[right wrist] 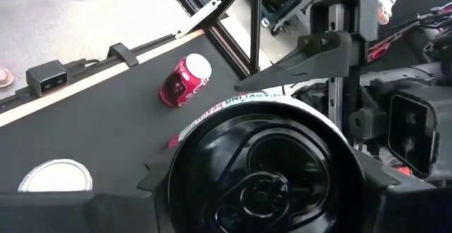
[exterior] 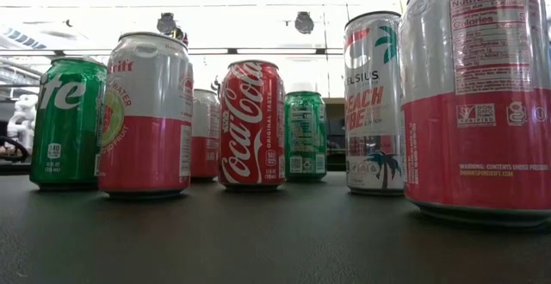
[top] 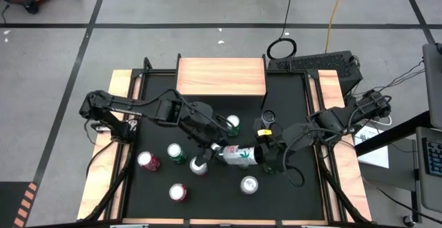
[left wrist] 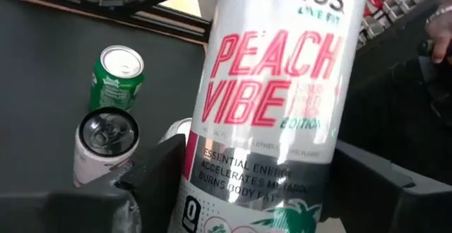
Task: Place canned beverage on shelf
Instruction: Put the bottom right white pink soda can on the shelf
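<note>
Cans crowd the black table [top: 297,117] in the high view, and between the two arms a white Celsius can [top: 238,155] lies sideways in the air. The right tool [top: 261,153] pinches its top end; the left tool [top: 215,149] is at its other end, fingers on either side. The left wrist view shows what the overhead one cannot: the can's body sits between the left fingers [left wrist: 157,176], though whether they press it cannot be told. The right wrist view looks straight onto the can's black lid [right wrist: 263,169], held between that tool's fingers.

The shelf [top: 221,76] stands at the table's far edge, bare, well apart from the held can.

Around the tools stand other cans: a green one [top: 233,123] just beside the left arm, another green one [top: 176,152], a red one [top: 147,160], a pink-and-white one [top: 178,192] and a white-topped one [top: 248,184]. A black-lidded can [top: 268,117] stands beside the right arm.

The low view best shows the standing cans' labels: a green can with "ite" [exterior: 67,120], a red Coca-Cola can [exterior: 251,125], a Celsius "Peach Vibe" can with palms [exterior: 374,103], and a nutrition panel on the nearest can [exterior: 479,95]. The left wrist view reads "CELSIUS", "PEACH VIBE" and "ESSENTIAL ENERGY" on the held can.
</note>
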You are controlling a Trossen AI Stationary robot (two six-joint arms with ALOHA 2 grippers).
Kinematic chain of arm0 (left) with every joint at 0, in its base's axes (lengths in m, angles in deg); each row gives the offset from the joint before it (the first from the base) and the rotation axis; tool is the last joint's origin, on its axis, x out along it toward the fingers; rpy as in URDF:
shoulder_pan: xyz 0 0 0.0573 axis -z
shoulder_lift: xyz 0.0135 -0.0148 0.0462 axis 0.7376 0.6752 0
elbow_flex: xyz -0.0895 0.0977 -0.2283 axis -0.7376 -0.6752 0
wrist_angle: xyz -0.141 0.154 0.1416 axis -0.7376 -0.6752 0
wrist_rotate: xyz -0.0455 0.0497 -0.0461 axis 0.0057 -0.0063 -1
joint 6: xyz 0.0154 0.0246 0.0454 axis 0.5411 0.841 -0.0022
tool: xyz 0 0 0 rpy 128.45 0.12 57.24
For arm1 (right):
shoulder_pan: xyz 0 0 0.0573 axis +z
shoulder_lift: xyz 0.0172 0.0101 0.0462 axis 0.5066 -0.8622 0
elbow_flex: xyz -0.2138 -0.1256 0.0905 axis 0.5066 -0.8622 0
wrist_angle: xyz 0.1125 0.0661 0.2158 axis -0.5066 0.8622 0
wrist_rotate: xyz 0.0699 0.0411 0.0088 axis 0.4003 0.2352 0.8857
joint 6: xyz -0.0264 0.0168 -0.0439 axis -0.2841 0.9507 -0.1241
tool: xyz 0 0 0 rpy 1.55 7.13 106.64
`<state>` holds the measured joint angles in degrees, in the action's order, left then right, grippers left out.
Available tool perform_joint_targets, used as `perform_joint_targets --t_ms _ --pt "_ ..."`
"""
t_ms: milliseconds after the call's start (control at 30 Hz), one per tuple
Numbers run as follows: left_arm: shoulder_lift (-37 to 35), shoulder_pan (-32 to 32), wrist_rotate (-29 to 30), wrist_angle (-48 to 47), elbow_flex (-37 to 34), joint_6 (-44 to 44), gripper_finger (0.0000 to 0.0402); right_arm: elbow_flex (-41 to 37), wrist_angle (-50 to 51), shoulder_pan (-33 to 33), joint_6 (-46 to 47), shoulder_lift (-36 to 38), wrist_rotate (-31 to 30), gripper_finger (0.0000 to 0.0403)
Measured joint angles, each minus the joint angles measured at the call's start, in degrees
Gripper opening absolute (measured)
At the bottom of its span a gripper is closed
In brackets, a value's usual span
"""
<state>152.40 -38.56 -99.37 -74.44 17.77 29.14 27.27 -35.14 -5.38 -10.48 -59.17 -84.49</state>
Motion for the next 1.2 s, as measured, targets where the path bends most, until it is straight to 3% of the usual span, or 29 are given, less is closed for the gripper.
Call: perform_joint_targets --t_ms 167,300,567,933,1200 --pt "0.0 0.0 -0.1 0.1 0.0 0.4 0.0257 0.0 0.1 0.0 0.0 0.0 0.0 0.0240" --pt "0.0 0.0 0.0 0.2 0.0 1.4 0.0249 0.0 0.3 -0.1 0.0 0.0 -0.4 0.0250" --pt "-0.3 0.0 0.2 1.4 -0.1 1.6 0.0249 0.1 0.3 -0.4 5.4 0.2 -0.9 0.0313" --pt "-2.1 0.0 0.2 7.1 0.0 1.8 0.0249 0.1 4.0 -0.4 23.5 0.1 -1.1 0.0378" --pt "-5.9 0.1 6.1 8.8 0.0 3.4 0.0249 0.1 6.4 -0.5 49.1 2.4 -6.6 0.0381"
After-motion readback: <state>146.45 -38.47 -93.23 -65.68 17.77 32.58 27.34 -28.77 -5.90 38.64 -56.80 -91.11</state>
